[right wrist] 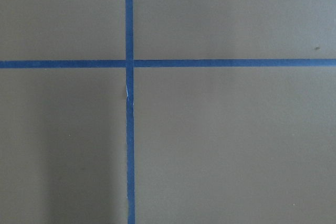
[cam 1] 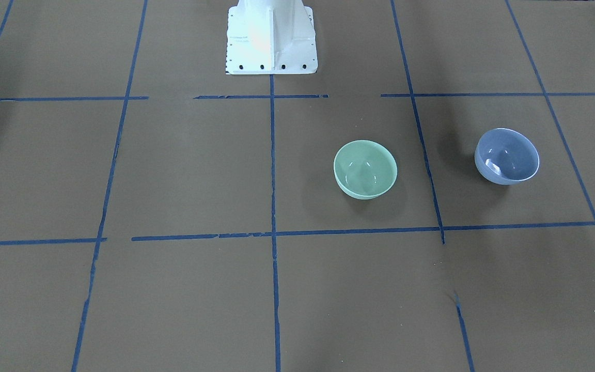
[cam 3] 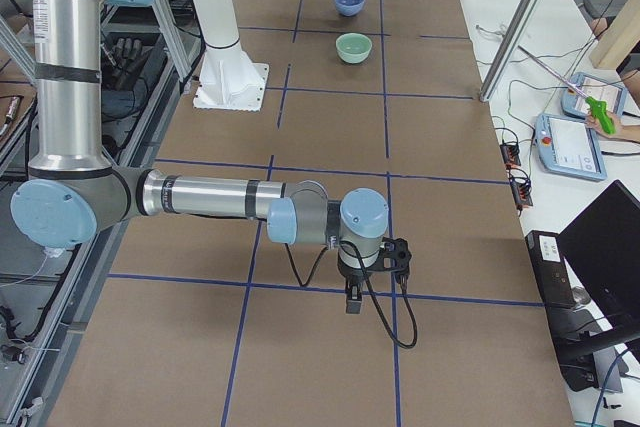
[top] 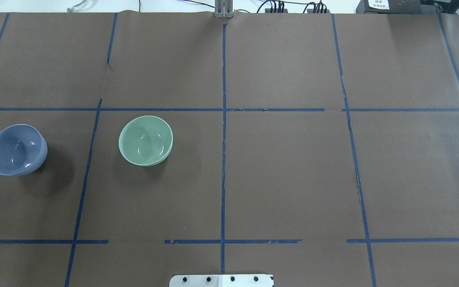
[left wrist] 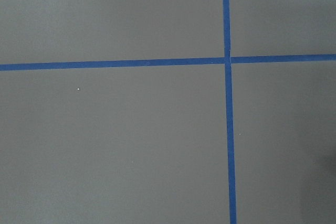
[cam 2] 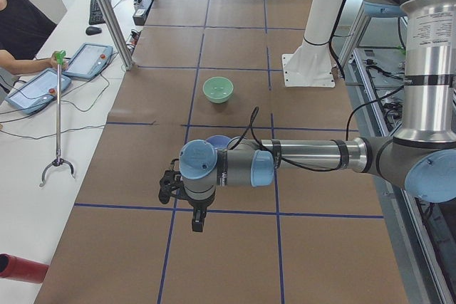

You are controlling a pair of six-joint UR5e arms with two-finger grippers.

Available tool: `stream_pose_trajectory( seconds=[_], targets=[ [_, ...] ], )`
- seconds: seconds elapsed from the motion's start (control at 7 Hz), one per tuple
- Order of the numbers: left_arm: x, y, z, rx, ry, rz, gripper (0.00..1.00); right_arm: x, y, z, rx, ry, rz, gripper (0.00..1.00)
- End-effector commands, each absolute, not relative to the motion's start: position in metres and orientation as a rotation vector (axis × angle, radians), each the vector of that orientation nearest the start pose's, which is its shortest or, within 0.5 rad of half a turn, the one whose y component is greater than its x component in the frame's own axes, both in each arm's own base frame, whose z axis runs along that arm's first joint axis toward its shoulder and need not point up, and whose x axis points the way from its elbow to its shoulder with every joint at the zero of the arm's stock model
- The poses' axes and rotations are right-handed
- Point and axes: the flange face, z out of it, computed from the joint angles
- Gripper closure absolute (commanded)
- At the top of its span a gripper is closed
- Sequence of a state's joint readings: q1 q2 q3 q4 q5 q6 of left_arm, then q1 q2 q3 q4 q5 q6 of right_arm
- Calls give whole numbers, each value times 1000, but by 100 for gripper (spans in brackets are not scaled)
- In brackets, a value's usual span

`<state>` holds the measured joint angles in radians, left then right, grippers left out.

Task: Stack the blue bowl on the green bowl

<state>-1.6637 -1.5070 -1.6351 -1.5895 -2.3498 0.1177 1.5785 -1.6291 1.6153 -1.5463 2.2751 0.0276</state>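
Observation:
The blue bowl (cam 1: 506,156) stands upright on the brown table cover, at the far left of the overhead view (top: 16,150). The green bowl (cam 1: 365,169) stands upright about one bowl width and a half to its side (top: 145,140), apart from it. Both are empty. My left gripper (cam 2: 169,189) shows only in the exterior left view, held above the table nearer the camera than the blue bowl (cam 2: 217,140), which its arm mostly hides. My right gripper (cam 3: 398,252) shows only in the exterior right view, far from both bowls (cam 3: 349,1). I cannot tell whether either is open or shut.
The white robot pedestal (cam 1: 271,39) stands at the table's robot side. Blue tape lines (top: 223,159) grid the cover. Both wrist views show only brown cover and tape. A side table with tablets (cam 2: 85,62), a grabber tool (cam 2: 57,126) and an operator's arm lies beyond the far edge.

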Motion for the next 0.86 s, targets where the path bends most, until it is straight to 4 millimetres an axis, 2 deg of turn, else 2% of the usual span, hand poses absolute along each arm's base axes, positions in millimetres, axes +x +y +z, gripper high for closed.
stream_pose_trajectory(
  seconds=[0.0,0.43,0.57,0.71],
  targets=[
    [-105,-455,655,106,775,40,0,72,-467,667,3,-704,30,0],
    [-99,-467,639,160,769,71,0,72,-467,667,3,-704,30,0],
    [-80,-474,631,186,765,75,0,72,-467,667,3,-704,30,0],
    [-37,-480,614,175,792,-30,0,72,-467,667,3,-704,30,0]
  ],
)
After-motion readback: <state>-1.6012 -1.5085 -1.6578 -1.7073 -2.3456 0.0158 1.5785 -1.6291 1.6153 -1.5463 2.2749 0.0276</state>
